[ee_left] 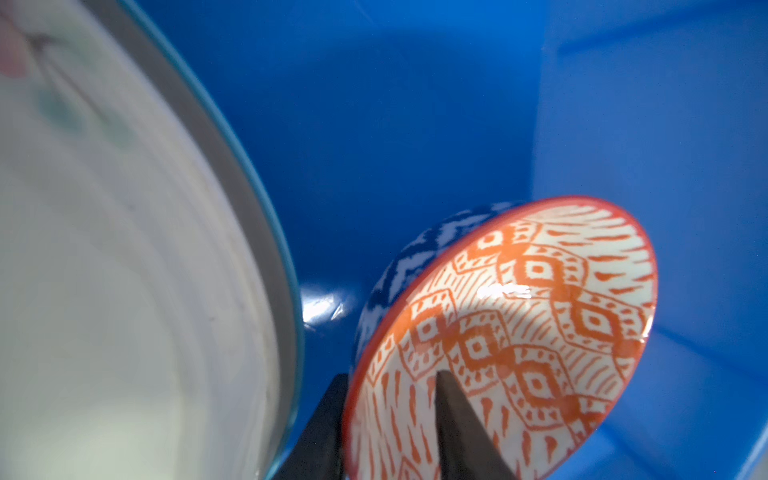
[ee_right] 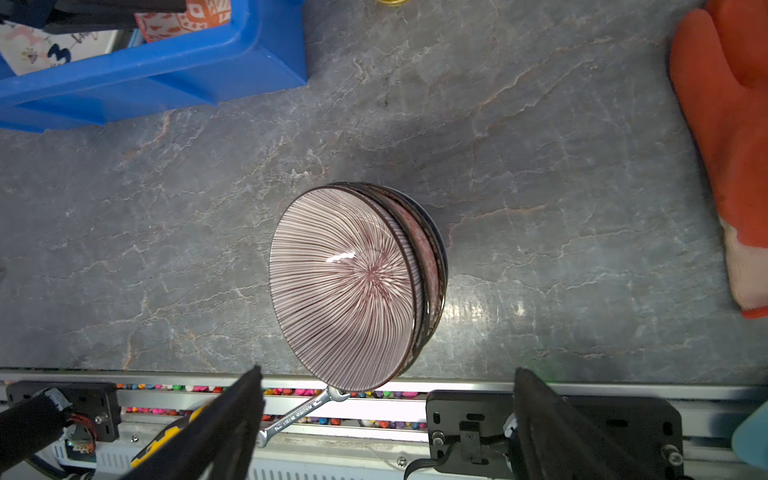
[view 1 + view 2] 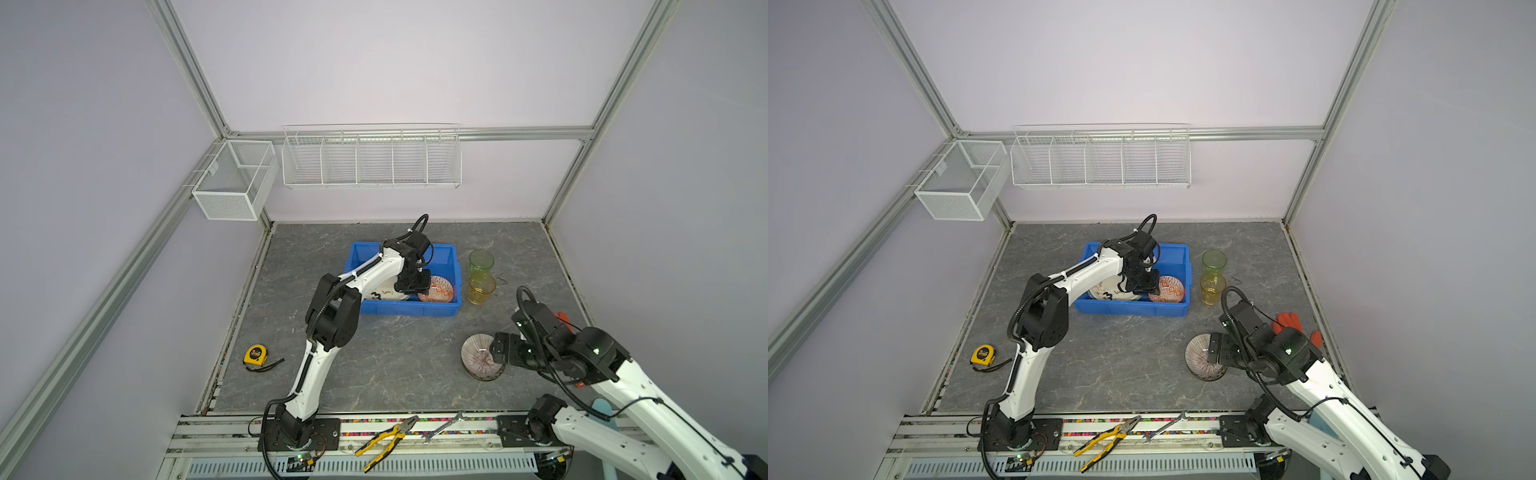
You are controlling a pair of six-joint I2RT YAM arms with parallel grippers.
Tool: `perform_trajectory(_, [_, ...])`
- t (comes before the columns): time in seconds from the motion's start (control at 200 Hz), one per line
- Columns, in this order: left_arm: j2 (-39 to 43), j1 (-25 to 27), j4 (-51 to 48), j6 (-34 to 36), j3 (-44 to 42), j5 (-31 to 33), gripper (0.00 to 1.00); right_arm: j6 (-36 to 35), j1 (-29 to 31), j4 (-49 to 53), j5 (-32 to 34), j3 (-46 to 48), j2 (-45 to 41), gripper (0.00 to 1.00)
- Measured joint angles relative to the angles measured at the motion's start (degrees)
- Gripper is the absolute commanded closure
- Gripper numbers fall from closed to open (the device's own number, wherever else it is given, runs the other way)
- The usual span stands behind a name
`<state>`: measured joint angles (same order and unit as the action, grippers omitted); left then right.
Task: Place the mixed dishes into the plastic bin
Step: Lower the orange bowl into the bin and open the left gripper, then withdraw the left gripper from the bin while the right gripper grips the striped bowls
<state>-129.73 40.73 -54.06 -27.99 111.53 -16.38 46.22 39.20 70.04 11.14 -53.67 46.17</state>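
Observation:
The blue plastic bin (image 3: 415, 309) (image 3: 1133, 309) holds a pale floral plate (image 3: 1104, 291) (image 1: 104, 249) and an orange patterned bowl (image 3: 436, 289) (image 1: 519, 332), which sits tilted and has a blue patterned outside (image 1: 407, 257). My left gripper (image 3: 417, 286) (image 1: 390, 374) is inside the bin, open, with one finger on each side of the orange bowl's rim. My right gripper (image 3: 496, 353) (image 2: 387, 369) is open just above a stack of bowls topped by a striped bowl (image 3: 478, 353) (image 2: 345, 282). A green glass (image 3: 481, 262) and an amber glass (image 3: 482, 289) stand to the right of the bin.
An orange glove (image 3: 1289, 322) (image 2: 727, 124) lies at the right edge, behind the right arm. A yellow tape measure (image 3: 255, 355) sits front left. Pliers (image 3: 386, 440) and a wrench (image 3: 442, 428) lie on the front rail. White wire baskets (image 3: 372, 158) hang on the walls.

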Motion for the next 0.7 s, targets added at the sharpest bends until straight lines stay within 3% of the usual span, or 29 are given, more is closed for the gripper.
perform_trajectory(0.315, [4.7, 0.5, 0.2, -0.4, -1.3, -1.0, 0.24, -0.5, -0.1, 1.3, 0.6, -0.9, 3.9, 0.14])
perform_trajectory(0.475, [8.8, 0.5, 0.4, -1.0, -1.7, -1.0, 0.17, -0.9, -0.1, 1.1, 0.4, -1.2, 5.1, 0.22])
perform_trajectory(0.7, [15.8, 1.2, 1.8, -2.2, -7.0, -1.0, 0.15, -1.4, -0.1, 1.0, -0.6, -1.7, 7.5, 0.29])
